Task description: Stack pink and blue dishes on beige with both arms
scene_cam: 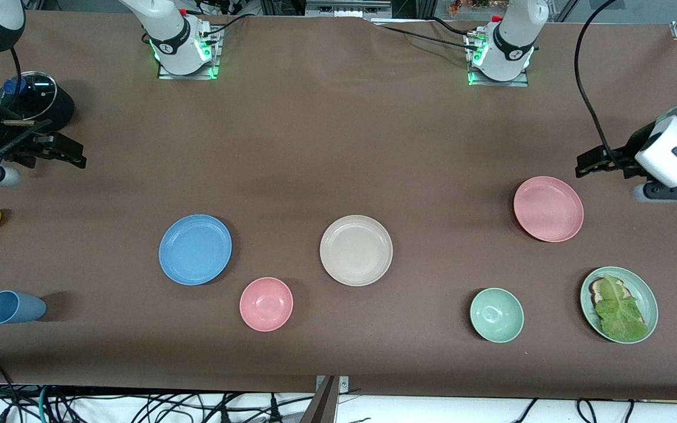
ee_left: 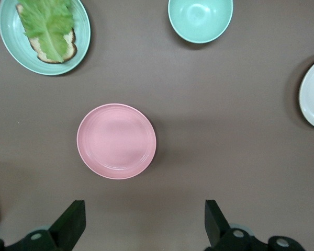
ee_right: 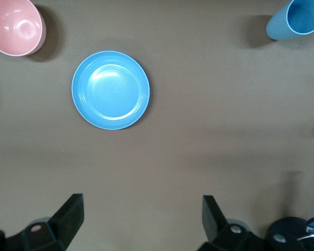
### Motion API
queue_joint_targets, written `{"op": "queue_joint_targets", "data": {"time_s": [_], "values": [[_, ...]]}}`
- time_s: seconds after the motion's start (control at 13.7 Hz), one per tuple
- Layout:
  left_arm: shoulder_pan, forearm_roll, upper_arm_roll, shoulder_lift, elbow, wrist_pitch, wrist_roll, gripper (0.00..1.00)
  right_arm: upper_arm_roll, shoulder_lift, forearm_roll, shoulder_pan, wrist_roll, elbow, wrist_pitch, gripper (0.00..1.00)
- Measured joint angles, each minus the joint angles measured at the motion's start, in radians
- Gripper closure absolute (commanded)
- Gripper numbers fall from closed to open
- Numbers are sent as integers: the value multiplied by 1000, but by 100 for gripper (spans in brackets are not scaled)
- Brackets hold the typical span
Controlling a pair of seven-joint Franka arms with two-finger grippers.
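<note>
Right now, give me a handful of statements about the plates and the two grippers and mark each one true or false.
1. The pink plate already sits on the beige plate. False: it lies alone on the table toward the left arm's end.
2. The blue plate lies bare on the table, nothing on it. True.
3. The left gripper is shut on the pink plate. False: its fingers are spread wide with nothing between them.
4. The right gripper is open and empty. True.
5. The lettuce lies on the beige plate. False: it lies on the pale green plate.
</note>
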Motion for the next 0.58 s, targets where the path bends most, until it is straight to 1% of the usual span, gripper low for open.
{"op": "queue_joint_targets", "data": {"time_s": [0.22,0.58], "values": [[0,0,1,37,7,0,0,0,0,0,0,0,0,0,0,0],[0,0,-1,62,12,3,0,0,-1,0,0,0,0,-1,-1,0]]}}
